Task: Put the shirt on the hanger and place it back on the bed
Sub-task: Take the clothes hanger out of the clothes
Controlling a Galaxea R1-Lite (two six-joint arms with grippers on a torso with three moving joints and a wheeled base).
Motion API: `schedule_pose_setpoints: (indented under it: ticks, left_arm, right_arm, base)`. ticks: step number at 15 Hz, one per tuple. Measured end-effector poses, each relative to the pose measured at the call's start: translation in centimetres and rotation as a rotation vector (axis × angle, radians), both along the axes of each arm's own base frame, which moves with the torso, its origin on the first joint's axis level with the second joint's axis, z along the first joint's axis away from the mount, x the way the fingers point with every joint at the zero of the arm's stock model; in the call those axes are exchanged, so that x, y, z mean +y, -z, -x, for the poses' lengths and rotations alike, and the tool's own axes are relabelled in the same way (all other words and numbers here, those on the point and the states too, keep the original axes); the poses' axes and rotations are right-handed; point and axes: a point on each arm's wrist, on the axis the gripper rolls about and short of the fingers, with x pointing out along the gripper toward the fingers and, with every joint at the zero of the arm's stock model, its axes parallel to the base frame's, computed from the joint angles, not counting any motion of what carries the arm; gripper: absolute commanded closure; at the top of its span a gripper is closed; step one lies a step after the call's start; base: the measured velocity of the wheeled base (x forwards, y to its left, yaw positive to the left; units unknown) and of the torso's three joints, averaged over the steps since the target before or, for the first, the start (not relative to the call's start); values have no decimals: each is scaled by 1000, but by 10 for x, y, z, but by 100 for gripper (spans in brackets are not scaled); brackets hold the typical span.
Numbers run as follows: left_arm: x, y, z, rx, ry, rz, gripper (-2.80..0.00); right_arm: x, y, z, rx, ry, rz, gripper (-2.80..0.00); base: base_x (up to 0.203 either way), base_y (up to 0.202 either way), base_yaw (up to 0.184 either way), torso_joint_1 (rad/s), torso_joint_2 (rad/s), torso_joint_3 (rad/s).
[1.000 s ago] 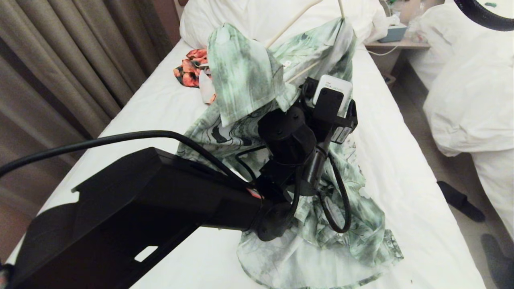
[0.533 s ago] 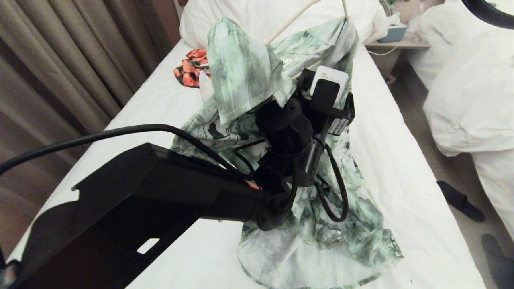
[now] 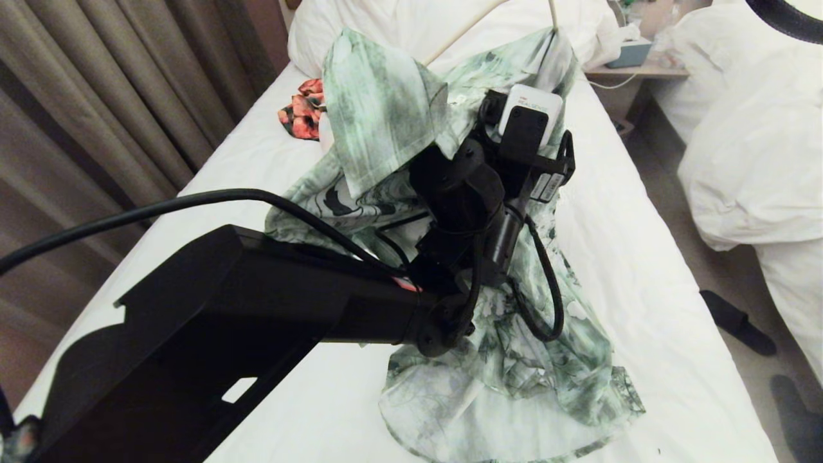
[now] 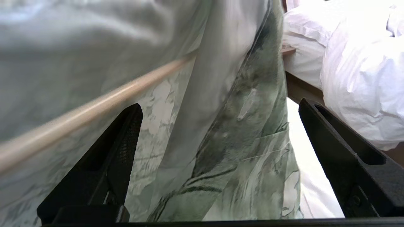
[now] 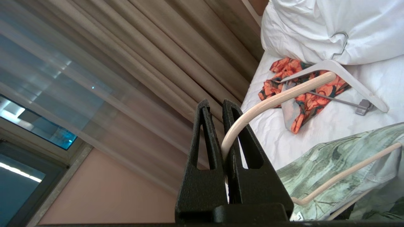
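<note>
Right wrist view: the right pincer (image 5: 214, 104) is clamped on the hanger (image 5: 274, 101) at its hook, above the bed (image 3: 643, 257). The left pincer (image 4: 221, 104) gapes wide, gripping nothing, against the shirt (image 3: 501, 360), which drapes partly over the hanger. It should probably pinch the loose shoulder and draw it gently over the bare hanger arm.

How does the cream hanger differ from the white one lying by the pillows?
The cream hanger is a thin rounded rod; the white hanger is flat with a metal hook. The cream hanger is pinched in the right gripper, the shirt draped on it; the white hanger lies on the orange garment on the bed. Both are pale.
</note>
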Motion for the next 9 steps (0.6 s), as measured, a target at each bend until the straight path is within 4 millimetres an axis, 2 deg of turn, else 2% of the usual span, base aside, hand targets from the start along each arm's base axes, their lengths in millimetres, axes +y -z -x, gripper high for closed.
schedule_pose_setpoints:
  ticks: [1,9]
  left_arm:
    - [0,0,0,0,1,0,0]
    - [0,0,0,-2,0,3,0]
  right_arm:
    - [0,0,0,-2,-5,1,0]
    - [0,-1,1,-3,-8,0,0]
  base:
    - [0,0,0,0,0,0]
    - [0,0,0,0,0,0]
